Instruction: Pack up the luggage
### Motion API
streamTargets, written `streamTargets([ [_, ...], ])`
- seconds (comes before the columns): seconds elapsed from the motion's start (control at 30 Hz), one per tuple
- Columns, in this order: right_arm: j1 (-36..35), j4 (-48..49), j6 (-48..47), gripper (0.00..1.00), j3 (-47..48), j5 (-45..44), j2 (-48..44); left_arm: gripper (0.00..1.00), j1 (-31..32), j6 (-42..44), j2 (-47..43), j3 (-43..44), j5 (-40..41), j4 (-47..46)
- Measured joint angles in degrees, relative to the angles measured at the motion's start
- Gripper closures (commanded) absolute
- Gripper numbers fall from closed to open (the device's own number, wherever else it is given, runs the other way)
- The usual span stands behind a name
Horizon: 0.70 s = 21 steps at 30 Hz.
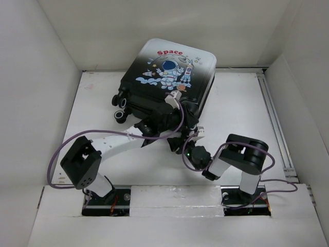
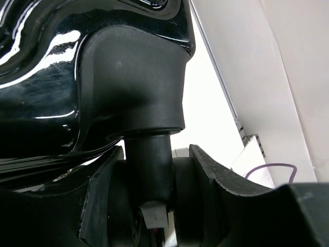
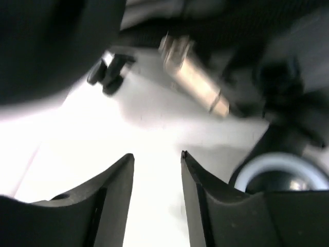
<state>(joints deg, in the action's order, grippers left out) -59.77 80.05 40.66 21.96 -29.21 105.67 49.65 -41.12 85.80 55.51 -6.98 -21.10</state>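
- Luggage: hard-shell case, shut, lying flat with the printed side up. It shows an astronaut cartoon and a red "Space" word, the shell fading from white at the far end to black at the near end. It sits at the far centre of the table, turned at an angle, with its far corner near the back wall.
- Caster wheels: two black-and-white wheels show on the case's left side, one just beyond the other.
- Left arm: reaches from its base at the near left, across to the near edge of the case.
- Left gripper: jaws stand on either side of a black stem that hangs from a matte black housing on the glossy shell. The left finger lies right against the stem, while a dark gap shows on the right side. Whether the stem is truly pinched cannot be told.
- Right arm: folded at the near right, its wrist pointing left toward the case's near edge.
- Right gripper: jaws spread, nothing between them, only bare white table below.
- Right wrist view, blurred: a pale metal cylinder under a dark mass, and a white-rimmed wheel at the lower right.
- Purple cables: looped along both arms.
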Motion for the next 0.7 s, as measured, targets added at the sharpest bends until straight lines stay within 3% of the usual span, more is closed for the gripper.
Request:
streamTargets([
  [0.07,-0.9,-0.2,-0.9,0.43,-1.6,1.2,-1.0,0.32,0.3,0.6,0.5,1.0,0.2,0.8],
  [0.1,-1.9,-0.5,-2.5,0.4,-2.5,3.1,-1.7,0.09,0.8,1.2,0.9,2.3,0.0,1.0],
  [0.13,-3.4,-1.3,-3.9,0.38,-3.0,5.4,-2.4,0.0,1.6,2.1,1.2,3.9,-0.2,1.0],
  [0.23,-7.7,-3.1,-6.7,0.3,-4.1,10.5,-4.3,0.0,3.7,5.8,1.3,7.7,3.5,4.3],
  [0.27,-8.6,-3.7,-7.3,0.01,-4.3,11.6,-5.2,0.0,4.0,7.0,1.1,8.6,5.0,5.2],
  [0.47,-12.9,-7.4,-12.5,0.0,-1.8,13.6,-12.7,0.0,0.2,11.0,-8.8,11.9,12.5,4.4],
  [0.57,-15.3,-15.0,-16.2,0.23,1.9,13.9,-18.7,0.0,-4.6,11.1,-17.5,9.9,17.2,2.6],
  [0.6,-15.8,-18.4,-17.4,0.54,3.3,14.0,-21.2,0.0,-5.7,10.9,-20.1,8.7,19.8,2.7],
  [0.7,-16.0,-29.9,-20.7,0.84,7.8,14.0,-29.1,0.02,-8.5,9.7,-27.7,3.8,29.4,3.2],
])
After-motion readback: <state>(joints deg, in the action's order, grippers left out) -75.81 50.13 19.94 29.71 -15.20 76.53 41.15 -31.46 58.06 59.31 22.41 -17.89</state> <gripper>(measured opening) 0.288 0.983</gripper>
